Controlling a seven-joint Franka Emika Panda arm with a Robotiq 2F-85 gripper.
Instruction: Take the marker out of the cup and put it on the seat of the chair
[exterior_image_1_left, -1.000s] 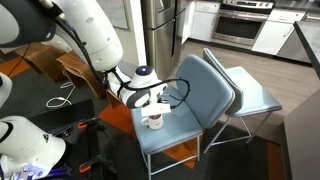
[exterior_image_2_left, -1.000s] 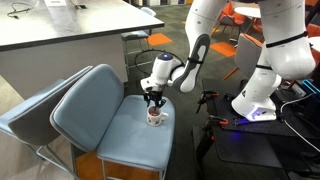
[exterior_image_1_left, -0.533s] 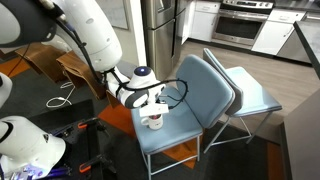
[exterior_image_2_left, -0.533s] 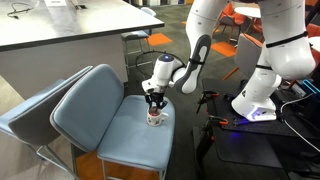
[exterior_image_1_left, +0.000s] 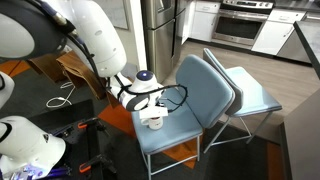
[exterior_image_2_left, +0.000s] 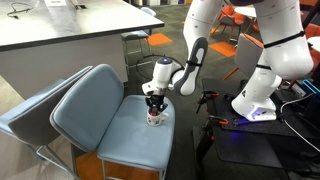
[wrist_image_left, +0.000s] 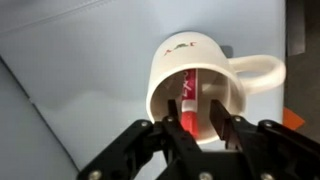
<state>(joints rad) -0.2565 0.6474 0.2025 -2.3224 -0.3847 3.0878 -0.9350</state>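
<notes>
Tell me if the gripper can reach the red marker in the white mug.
Probably yes. In the wrist view the gripper hangs open over the small white mug, straddling the thin red marker inside; the mug's mouth is uncovered and nothing blocks the way.

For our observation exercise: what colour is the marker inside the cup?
Red; the marker shows best in the wrist view.

You have one readable brand here, EXPO, on the marker. The cup (wrist_image_left: 172, 62) bears a faint red mark on its outer wall, too blurred to make out.
</notes>
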